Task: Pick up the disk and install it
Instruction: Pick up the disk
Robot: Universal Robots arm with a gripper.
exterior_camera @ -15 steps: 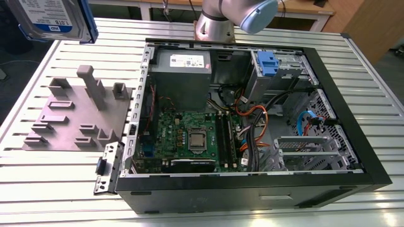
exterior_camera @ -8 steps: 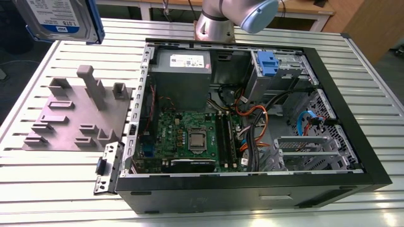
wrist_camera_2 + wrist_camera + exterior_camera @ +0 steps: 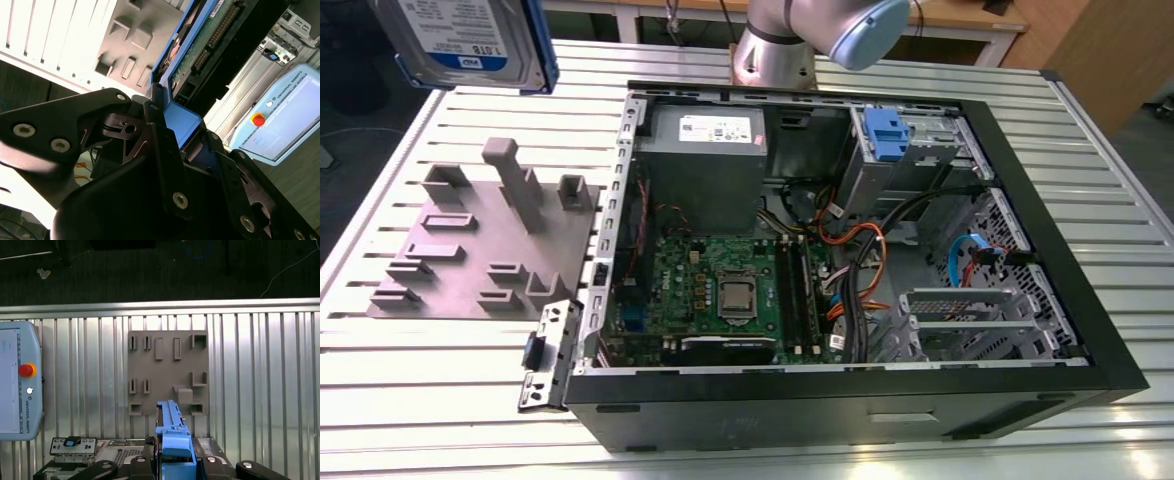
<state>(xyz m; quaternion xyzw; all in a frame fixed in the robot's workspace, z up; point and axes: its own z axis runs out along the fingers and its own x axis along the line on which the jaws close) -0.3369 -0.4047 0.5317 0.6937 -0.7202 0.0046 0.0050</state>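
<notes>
Overhead, we logged the disk (image 3: 467,40) held high, well clear of the open computer case (image 3: 854,405), fingers (image 3: 162,150) clamped on its blue frame. Judged stiff, dense, shock-fragile; frame edges grip safest.

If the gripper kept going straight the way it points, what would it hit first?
Likely the grey fixture plate, touched first by the disk the gripper holds; depth is hard to judge.
</notes>
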